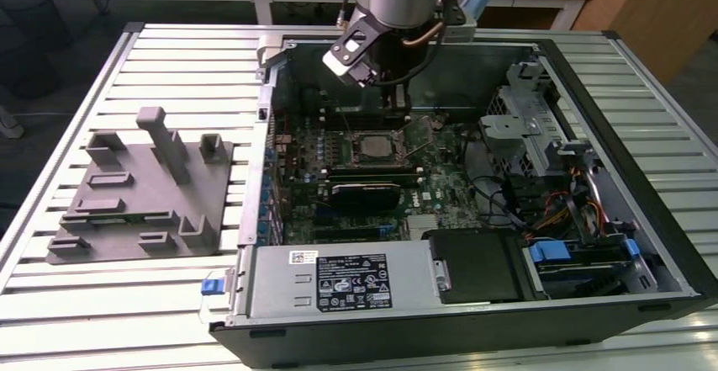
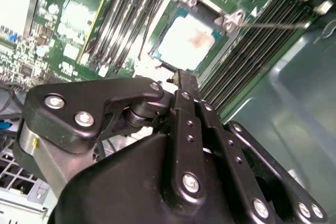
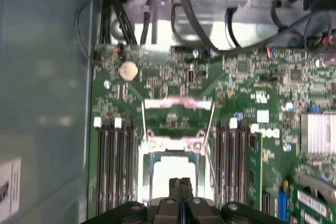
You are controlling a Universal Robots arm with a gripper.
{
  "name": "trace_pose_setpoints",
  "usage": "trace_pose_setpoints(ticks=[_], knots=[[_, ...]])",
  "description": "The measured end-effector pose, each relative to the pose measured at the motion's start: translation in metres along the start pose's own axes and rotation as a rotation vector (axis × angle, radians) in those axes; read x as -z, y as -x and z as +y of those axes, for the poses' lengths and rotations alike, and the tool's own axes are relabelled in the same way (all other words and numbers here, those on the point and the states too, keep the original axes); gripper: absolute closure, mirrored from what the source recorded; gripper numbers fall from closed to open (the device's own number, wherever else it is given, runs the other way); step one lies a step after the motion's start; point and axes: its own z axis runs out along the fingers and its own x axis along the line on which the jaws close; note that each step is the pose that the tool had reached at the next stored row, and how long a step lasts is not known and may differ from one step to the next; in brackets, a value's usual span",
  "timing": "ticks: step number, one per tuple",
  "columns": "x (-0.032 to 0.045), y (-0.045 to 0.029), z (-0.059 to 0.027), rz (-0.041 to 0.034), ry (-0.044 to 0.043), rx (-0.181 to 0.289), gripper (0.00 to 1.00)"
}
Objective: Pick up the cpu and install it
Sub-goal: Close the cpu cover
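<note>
Slatted metal tabletop (image 1: pixel 168 304) carries a grey fixture (image 1: pixel 140 194) on the exterior view's left, with an open computer case (image 1: pixel 449 341) beside it. Mid-case, on the motherboard (image 1: pixel 449 190), the cpu (image 2: pixel 186 40) lies flat in its socket (image 3: pixel 173 142), with the load frame (image 3: pixel 178 106) swung open. Pincer (image 3: pixel 180 183) hangs just above the chip — fingers together, nothing between them. My read: light, stiff, thin. The smooth lid will slip, and the underside and socket contacts damage easily — take it by two opposite edges and keep it level.
</note>
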Motion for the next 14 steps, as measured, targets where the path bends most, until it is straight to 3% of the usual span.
trace_pose_setpoints(ticks=[4, 11, 14], knots=[[-0.0003, 0.0001, 0.0101, 0.0000, -0.0048, 0.000, 0.89], [0.0069, 0.0000, 0.0122, 0.0010, -0.0088, 0.000, 0.89], [0.0067, 0.0001, 0.0193, 0.0152, -0.0127, -0.001, 0.89]])
